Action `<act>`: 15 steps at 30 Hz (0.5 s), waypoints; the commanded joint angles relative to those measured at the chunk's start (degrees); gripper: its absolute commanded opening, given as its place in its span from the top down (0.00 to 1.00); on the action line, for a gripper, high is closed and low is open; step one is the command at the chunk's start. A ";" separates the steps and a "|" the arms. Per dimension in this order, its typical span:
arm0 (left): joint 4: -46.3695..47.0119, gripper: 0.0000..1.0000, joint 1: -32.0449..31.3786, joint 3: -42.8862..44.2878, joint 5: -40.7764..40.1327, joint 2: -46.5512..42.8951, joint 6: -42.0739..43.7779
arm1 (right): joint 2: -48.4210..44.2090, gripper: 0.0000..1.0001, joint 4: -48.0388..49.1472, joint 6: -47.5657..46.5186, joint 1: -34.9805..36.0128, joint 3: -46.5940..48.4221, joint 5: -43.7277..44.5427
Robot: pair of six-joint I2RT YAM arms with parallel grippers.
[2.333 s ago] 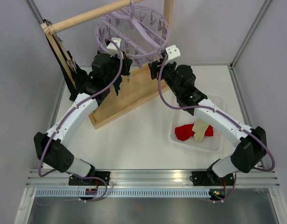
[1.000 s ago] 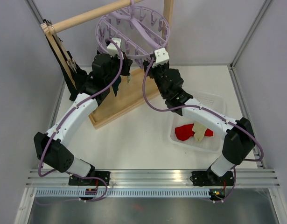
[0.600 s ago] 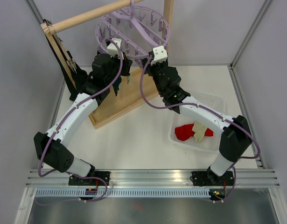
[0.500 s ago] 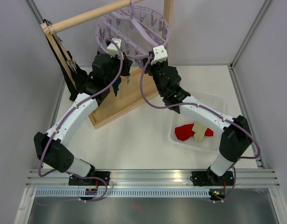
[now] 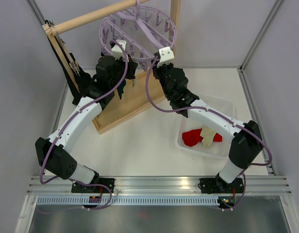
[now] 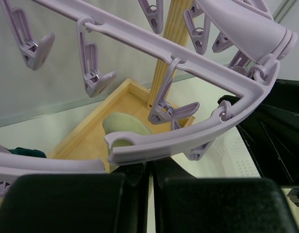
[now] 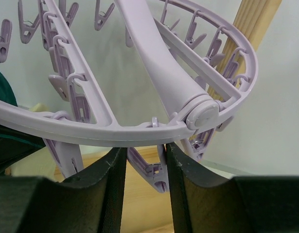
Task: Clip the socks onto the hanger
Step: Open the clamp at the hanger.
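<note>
- White tabletop (image 5: 154,141) and grey walls frame the job. The lavender hanger (image 5: 148,33) hangs from the wooden rack (image 5: 91,18), just above both sets of jaws.
- My right gripper (image 7: 144,151) has its jaws apart, one on either side of a clip (image 7: 150,171) under the outer ring. I cannot tell whether the pads press it yet.
- My left gripper (image 6: 150,170) is closed tight. A pale sock (image 6: 124,127) rises just beyond its tips, behind the ring, and I cannot tell if it is pinched.
- Risk: the hanger looks free to swing, so an off-centre squeeze could push the clip out sideways or tilt the ring away from the sock.
- In the way: the ring crosses just above the left jaws, and neighbouring clips crowd both sides.
- Well below the right jaws, a tray (image 5: 222,148) holds a red sock (image 5: 192,137) and a cream sock (image 5: 206,133).
</note>
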 commanded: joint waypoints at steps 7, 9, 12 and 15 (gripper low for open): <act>2.63 0.98 -0.15 2.34 -0.06 -0.71 2.03 | -4.05 0.87 -4.99 4.13 0.19 2.77 -0.53; 2.62 0.98 -0.06 2.25 -0.06 -0.79 2.12 | -4.23 0.92 -6.75 4.93 0.19 3.82 -0.97; 2.54 0.98 -0.06 2.08 0.03 -0.79 1.94 | -4.05 1.00 -11.14 7.56 0.19 5.85 -1.67; 2.54 0.98 -0.06 1.47 0.03 -1.06 1.42 | -4.40 1.00 -14.22 10.55 0.19 6.90 -3.51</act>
